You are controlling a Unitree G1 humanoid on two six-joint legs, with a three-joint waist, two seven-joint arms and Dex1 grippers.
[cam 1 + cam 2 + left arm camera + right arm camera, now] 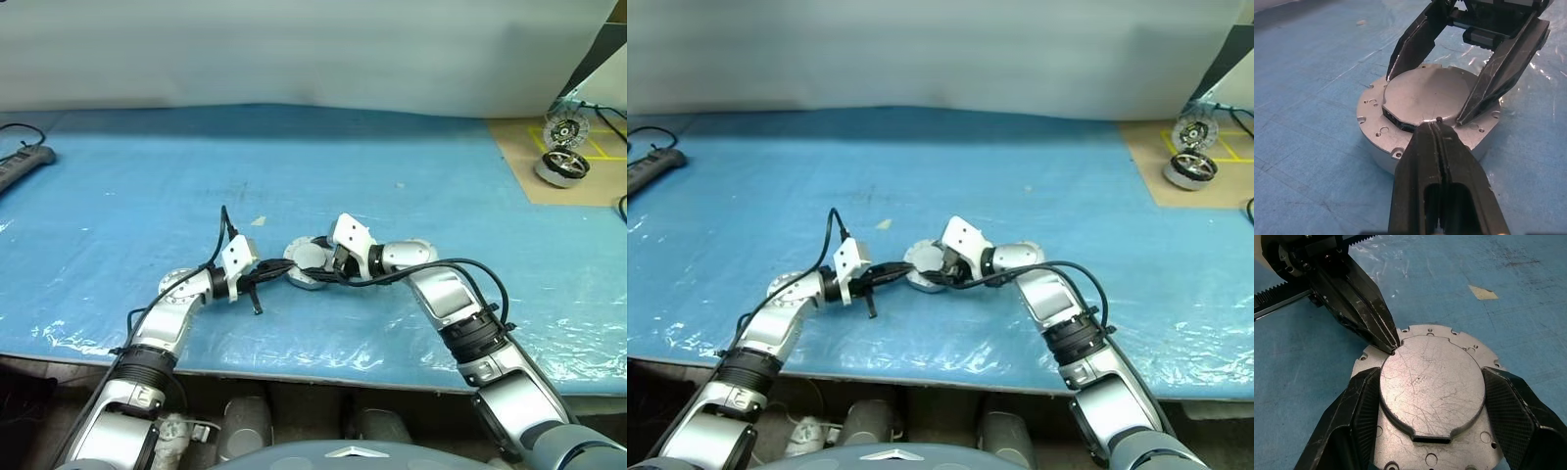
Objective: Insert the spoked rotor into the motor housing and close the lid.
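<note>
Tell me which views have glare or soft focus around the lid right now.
Left eye view: the plastic sheet over the blue table glints white along its front edge. Left wrist view: the lid is sharp, with a mild sheen; the shut left end effector blurs toward its near end. Right wrist view: the scratched lid face is crisp; the right end effector, straddling it, looks soft nearest the lens.

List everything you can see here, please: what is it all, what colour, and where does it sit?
lid: one, plain grey face up, on the motor housing
motor housing: one, silver, near the table's middle
table cover: one, blue
power strip: one, dark, far left
wheel-like parts: two, silver and dark, far right on a brown board
left gripper: black, shut, tips at the lid's edge
right gripper: black, fingers either side of the lid
</note>
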